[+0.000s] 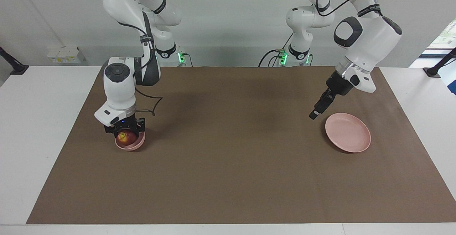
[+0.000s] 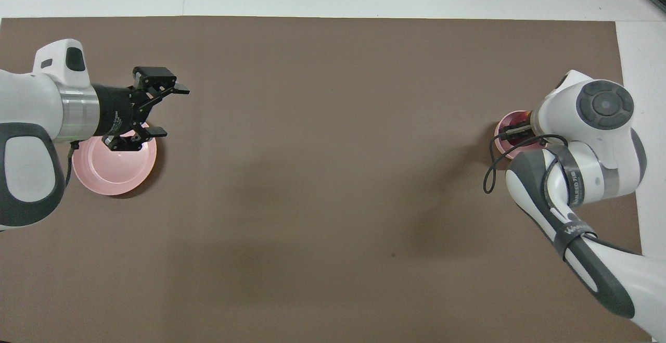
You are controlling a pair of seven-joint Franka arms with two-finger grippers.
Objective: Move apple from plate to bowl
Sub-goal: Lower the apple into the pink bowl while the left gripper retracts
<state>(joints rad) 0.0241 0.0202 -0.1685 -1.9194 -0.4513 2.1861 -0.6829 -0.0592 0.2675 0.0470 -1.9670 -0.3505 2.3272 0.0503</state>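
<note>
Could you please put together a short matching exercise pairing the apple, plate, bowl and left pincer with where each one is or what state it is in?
Things:
1. apple
2. plate
3. bowl
4. left pincer

States:
A. open, holding nothing, up in the air by the plate
B. on the mat at the right arm's end, the apple going into it
C. bare, at the left arm's end of the table
D. gripped by the right pincer, low in the bowl

Pairs: 1-D, 2-C, 3-B, 4-A
</note>
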